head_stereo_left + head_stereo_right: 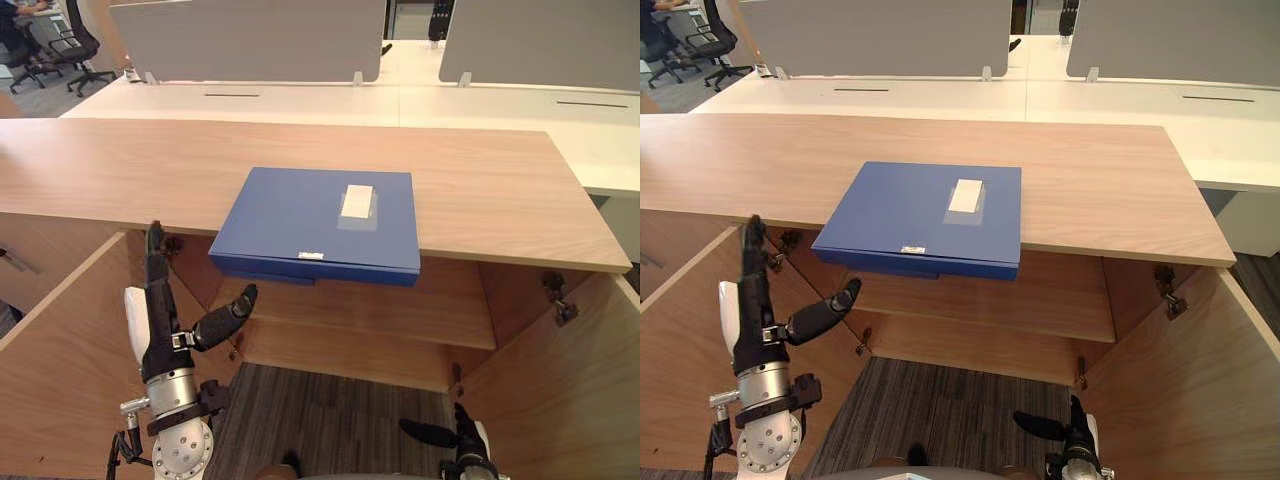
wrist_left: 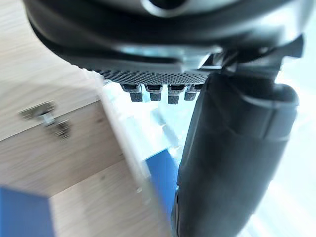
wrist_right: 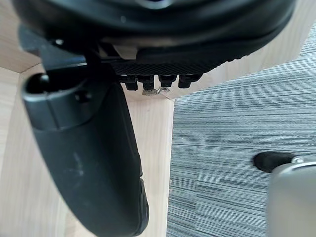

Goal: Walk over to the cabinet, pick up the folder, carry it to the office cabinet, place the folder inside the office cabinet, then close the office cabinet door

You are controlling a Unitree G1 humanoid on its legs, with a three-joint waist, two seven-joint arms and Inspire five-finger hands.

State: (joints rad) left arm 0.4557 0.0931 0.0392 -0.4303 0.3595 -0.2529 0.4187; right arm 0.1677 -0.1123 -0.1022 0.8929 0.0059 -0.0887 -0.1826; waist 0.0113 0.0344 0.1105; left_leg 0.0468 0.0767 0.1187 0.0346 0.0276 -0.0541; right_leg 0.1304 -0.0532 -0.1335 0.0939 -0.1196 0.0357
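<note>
A blue folder [image 1: 318, 222] lies flat at frame centre on the wooden bench [image 1: 120, 170], near edge overhanging. Left robot hand [image 1: 159, 335], lower left, is released, fingers straight; right robot hand [image 1: 462, 440], bottom right, likewise. Best lay fingers on top, thumb under the overhang.

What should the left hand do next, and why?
Probably lift the left hand up and inward to the overhanging front-left corner of the folder. The folder lies flat on the cabinet top, its front edge jutting past it. The hand is open, below and left of it, touching nothing. The right hand hangs low and open.
</note>
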